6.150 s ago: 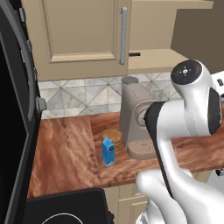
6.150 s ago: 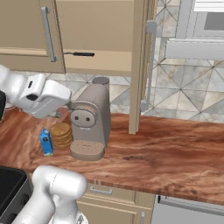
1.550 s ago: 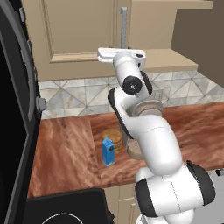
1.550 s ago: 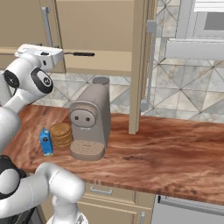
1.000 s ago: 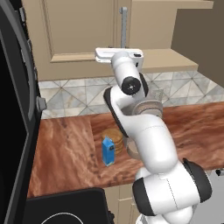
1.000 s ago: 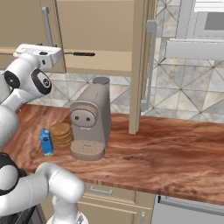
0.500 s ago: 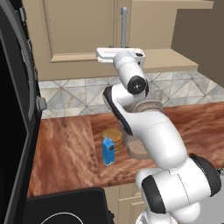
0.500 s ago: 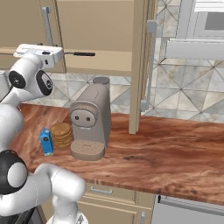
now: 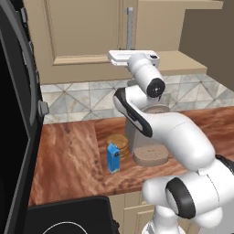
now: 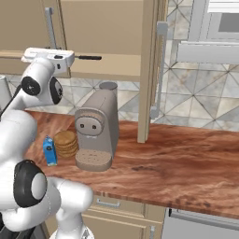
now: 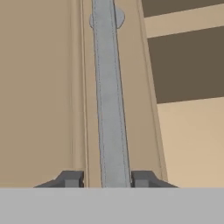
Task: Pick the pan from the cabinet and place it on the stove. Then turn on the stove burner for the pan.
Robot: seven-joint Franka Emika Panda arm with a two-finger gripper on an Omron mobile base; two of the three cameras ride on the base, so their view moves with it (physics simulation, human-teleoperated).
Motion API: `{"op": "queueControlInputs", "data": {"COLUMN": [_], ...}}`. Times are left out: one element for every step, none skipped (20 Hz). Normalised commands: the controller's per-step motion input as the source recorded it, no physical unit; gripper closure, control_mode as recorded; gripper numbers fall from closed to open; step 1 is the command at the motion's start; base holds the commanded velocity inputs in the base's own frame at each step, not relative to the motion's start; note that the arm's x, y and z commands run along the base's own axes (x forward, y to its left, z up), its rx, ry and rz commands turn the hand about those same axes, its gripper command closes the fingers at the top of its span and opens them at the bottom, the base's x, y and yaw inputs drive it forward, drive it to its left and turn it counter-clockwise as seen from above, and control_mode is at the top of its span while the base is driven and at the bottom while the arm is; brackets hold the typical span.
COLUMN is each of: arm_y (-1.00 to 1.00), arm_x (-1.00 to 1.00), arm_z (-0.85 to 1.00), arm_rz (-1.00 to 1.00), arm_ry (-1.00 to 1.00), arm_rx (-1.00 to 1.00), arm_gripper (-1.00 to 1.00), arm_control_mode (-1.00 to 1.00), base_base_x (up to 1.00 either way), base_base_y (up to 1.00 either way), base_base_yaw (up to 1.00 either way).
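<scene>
We find the gripper [image 11: 105, 179] raised to the cabinet [image 9: 82, 32], its fingertips straddling the silver door handle [image 11: 108, 94]; whether they pinch it we cannot tell. The pan's black handle [image 10: 88, 58] shows on the shelf beyond. Next, in our judgement: clamp and pull the door open.

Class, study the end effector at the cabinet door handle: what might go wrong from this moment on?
1. The end effector straddles the silver bar handle with its fingertips apparently not yet tight; a pull may slip off.
2. The pan handle pokes out past the door edge, so a swinging arm might knock it.
3. The coffee machine stands right below and may crowd the arm.
</scene>
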Motion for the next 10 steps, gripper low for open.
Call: {"op": "queueControlInputs", "data": {"arm_y": [-0.21, -0.19, -0.06, 0.00, 0.00, 0.00, 0.00, 0.02, 0.02, 0.05], "arm_x": [0.00, 0.00, 0.00, 0.00, 0.00, 0.00, 0.00, 0.00, 0.00, 0.00], "arm_z": [0.00, 0.00, 0.00, 0.00, 0.00, 0.00, 0.00, 0.00, 0.00, 0.00], "arm_rz": [0.00, 0.00, 0.00, 0.00, 0.00, 0.00, 0.00, 0.00, 0.00, 0.00], "arm_ry": [0.00, 0.00, 0.00, 0.00, 0.00, 0.00, 0.00, 0.00, 0.00, 0.00], "arm_rx": [0.00, 0.00, 0.00, 0.00, 0.00, 0.00, 0.00, 0.00, 0.00, 0.00], "arm_gripper": [1.00, 1.00, 1.00, 1.00, 1.00, 1.00, 1.00, 1.00, 1.00, 1.00], "arm_control_mode": [-1.00, -1.00, -1.00, -1.00, -1.00, -1.00, -1.00, -1.00, -1.00, -1.00], "base_base_x": [0.00, 0.00, 0.00, 0.00, 0.00, 0.00, 0.00, 0.00, 0.00, 0.00], "base_base_y": [0.00, 0.00, 0.00, 0.00, 0.00, 0.00, 0.00, 0.00, 0.00, 0.00], "base_base_yaw": [0.00, 0.00, 0.00, 0.00, 0.00, 0.00, 0.00, 0.00, 0.00, 0.00]}}
